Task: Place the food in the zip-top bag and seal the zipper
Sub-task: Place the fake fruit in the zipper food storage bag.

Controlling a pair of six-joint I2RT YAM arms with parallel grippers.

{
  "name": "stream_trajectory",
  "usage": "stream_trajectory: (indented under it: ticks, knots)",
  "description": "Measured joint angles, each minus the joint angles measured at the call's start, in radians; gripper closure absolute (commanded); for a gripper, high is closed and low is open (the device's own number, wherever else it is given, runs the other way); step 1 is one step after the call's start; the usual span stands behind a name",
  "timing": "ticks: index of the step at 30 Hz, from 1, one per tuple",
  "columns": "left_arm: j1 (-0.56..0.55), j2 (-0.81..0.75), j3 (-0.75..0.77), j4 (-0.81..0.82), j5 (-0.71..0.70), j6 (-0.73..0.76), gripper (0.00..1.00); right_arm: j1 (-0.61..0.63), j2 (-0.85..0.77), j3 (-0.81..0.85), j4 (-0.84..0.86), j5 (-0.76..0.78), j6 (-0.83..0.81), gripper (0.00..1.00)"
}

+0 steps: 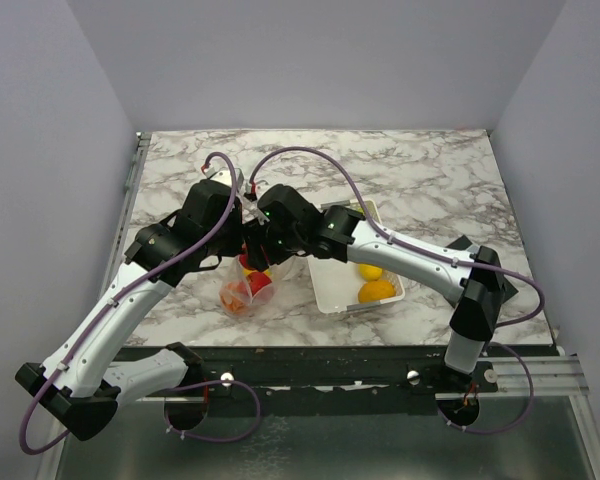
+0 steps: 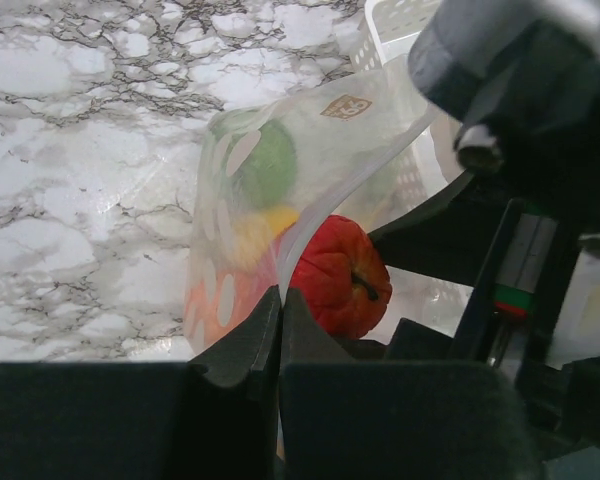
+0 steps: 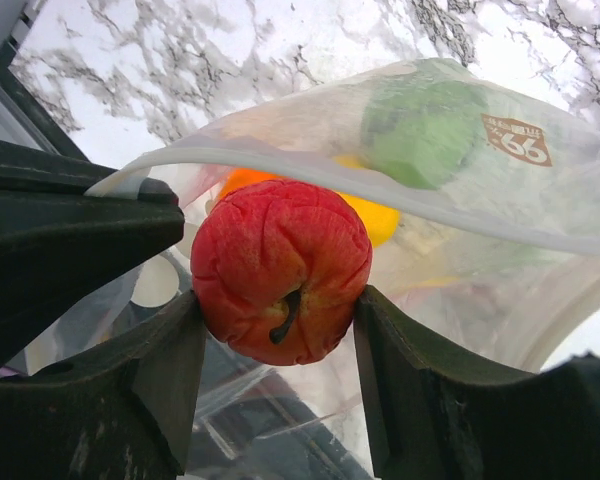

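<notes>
The see-through zip-top bag [image 1: 238, 296] lies near the table's front edge and holds orange and red fruits. My left gripper [image 2: 280, 300] is shut on the bag's zipper edge [image 2: 315, 225] and holds the mouth up. My right gripper [image 3: 278, 335] is opening around a red apple-like fruit [image 3: 280, 270] at the bag's mouth. That red fruit also shows in the left wrist view [image 2: 338, 275]. Inside the bag [image 3: 460, 170] are a green fruit [image 3: 420, 130], a yellow fruit [image 3: 380, 218] and an orange one [image 3: 242, 180]. The grippers meet above the bag in the top view [image 1: 255, 250].
A white slotted basket [image 1: 330, 295] stands right of the bag with two yellow-orange fruits [image 1: 376, 291] in it. The marble table [image 1: 420, 180] stretches behind. A black rail runs along the table's front edge [image 1: 330, 360].
</notes>
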Motion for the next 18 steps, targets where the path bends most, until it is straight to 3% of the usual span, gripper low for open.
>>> stream_trajectory:
  ticks: [7,18]
  knots:
    - [0.0,0.0,0.0,-0.003,-0.002,0.001,1.0,0.0,0.009,0.0,0.013,0.0,0.027,0.13]
    - [0.0,0.0,0.0,-0.003,-0.011,0.003,1.0,0.0,0.003,0.0,0.013,0.016,0.033,0.11]
